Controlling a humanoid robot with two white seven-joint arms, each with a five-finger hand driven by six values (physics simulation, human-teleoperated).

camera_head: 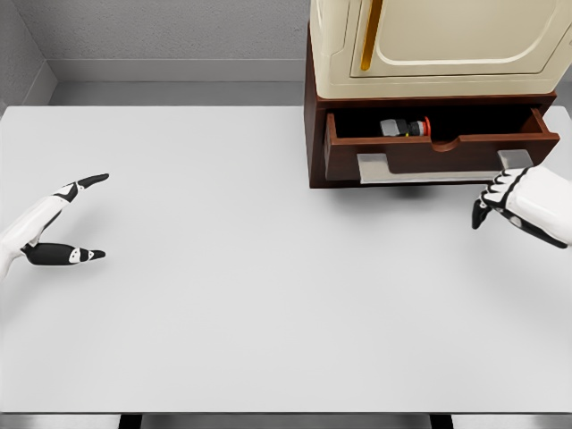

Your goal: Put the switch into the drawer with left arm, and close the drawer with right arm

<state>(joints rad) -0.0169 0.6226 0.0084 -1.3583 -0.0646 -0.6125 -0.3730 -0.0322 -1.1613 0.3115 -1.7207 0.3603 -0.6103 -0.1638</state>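
The switch (pixel 407 128), a small grey body with a red button, lies inside the open drawer (pixel 438 147) of the dark brown cabinet (pixel 313 134) at the upper right. A grey handle (pixel 438 167) runs across the drawer's front. My right hand (pixel 499 198) hovers just below the handle's right end, fingers curled and holding nothing. My left hand (pixel 85 219) is far off at the table's left edge, fingers spread, empty.
A cream appliance (pixel 429 45) with a yellow strip sits on top of the cabinet. The white table (pixel 268 295) stretches wide between the two hands. Grey walls stand behind.
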